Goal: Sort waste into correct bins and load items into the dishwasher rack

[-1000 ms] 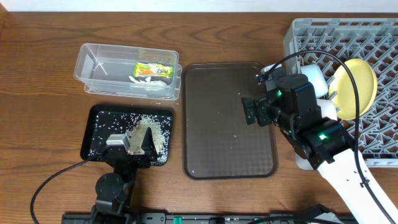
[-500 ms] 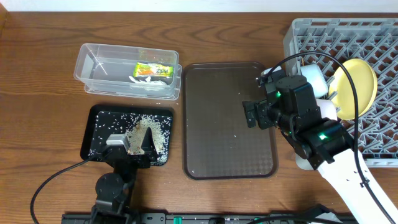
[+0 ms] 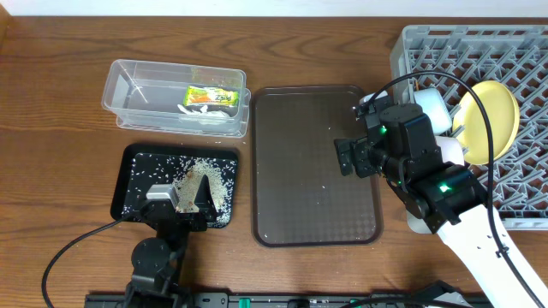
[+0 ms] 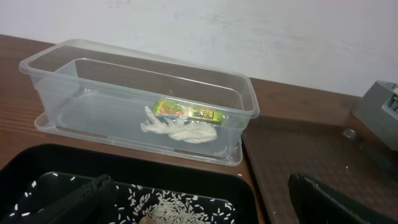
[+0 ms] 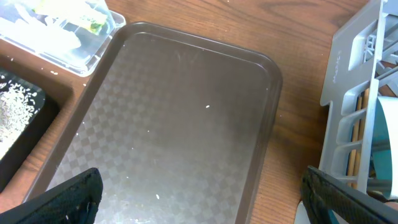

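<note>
the sorting looks almost done, so the step in hand is, as i judge it, a last check and a clean pull-back. the right jaws hang wide open over the right half of the brown tray (image 3: 291, 128), holding nothing. the left jaws, equally wide and empty, sit high over the middle of the black tray (image 3: 117, 192). to finish well, lift the right arm straight up before swinging, so its cable clears the dishwasher rack (image 3: 514, 197) just to its right, and do not drag the left arm through the rice (image 3: 216, 178).

the snack wrapper (image 3: 211, 97), glossy crinkled film, lies in the clear tub (image 3: 116, 85) at the far left beside a crumpled white scrap. the tub is thin plastic with rounded corners. the rice lies loose on the smooth black tray; a few grains dot the brown tray's fine checker texture. in the stiff grey lattice rack stand the yellow plate (image 3: 492, 115) on edge, the white bowl (image 3: 432, 109) and the chopsticks (image 5: 356, 140). a pale blue curve beside them may be the blue bowl (image 5: 384, 155).
</note>
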You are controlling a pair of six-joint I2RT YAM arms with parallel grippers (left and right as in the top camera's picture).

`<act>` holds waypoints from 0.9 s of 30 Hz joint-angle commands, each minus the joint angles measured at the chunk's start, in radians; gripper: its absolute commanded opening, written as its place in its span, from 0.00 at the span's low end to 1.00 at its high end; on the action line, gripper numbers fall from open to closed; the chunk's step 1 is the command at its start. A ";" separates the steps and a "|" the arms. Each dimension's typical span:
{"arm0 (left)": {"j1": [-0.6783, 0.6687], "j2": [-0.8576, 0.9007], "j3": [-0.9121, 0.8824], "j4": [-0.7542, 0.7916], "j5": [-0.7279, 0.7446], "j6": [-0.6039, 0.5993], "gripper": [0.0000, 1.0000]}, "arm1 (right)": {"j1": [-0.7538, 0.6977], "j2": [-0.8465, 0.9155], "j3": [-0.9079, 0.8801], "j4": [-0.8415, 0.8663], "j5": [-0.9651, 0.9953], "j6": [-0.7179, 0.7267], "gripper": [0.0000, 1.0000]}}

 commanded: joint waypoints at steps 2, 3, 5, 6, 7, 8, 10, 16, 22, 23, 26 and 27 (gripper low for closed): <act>0.005 -0.007 -0.029 -0.010 -0.002 0.016 0.91 | 0.013 -0.010 0.003 0.003 0.015 0.008 0.99; 0.005 -0.007 -0.029 -0.010 -0.002 0.016 0.91 | 0.013 -0.010 0.003 0.003 0.015 0.008 0.99; 0.005 -0.007 -0.029 -0.010 -0.002 0.016 0.91 | 0.013 -0.010 0.003 0.003 0.014 0.009 0.99; 0.005 -0.007 -0.029 -0.010 -0.002 0.016 0.91 | 0.013 -0.010 0.003 0.003 0.014 0.009 0.99; 0.005 -0.007 -0.029 -0.010 -0.002 0.016 0.91 | 0.013 -0.010 0.003 0.003 0.014 0.009 0.99; 0.005 -0.007 -0.029 -0.010 -0.002 0.016 0.91 | 0.013 -0.010 0.003 0.003 0.014 0.009 0.99; 0.005 -0.007 -0.029 -0.010 -0.002 0.016 0.91 | 0.013 -0.010 0.003 0.003 0.014 0.009 0.99; 0.005 -0.007 -0.029 -0.010 -0.002 0.016 0.91 | 0.013 -0.013 0.003 0.012 0.015 0.001 0.99; 0.005 -0.007 -0.029 -0.010 -0.002 0.016 0.91 | 0.013 -0.074 0.003 0.022 0.043 -0.052 0.99; 0.005 -0.007 -0.029 -0.010 -0.002 0.016 0.91 | 0.013 -0.087 0.003 0.022 0.059 -0.052 0.99; 0.005 -0.007 -0.029 -0.010 -0.002 0.016 0.91 | 0.013 -0.134 0.003 0.019 0.093 -0.052 0.99; 0.005 -0.007 -0.029 -0.010 -0.002 0.016 0.91 | 0.012 -0.153 0.003 0.016 0.101 -0.052 0.99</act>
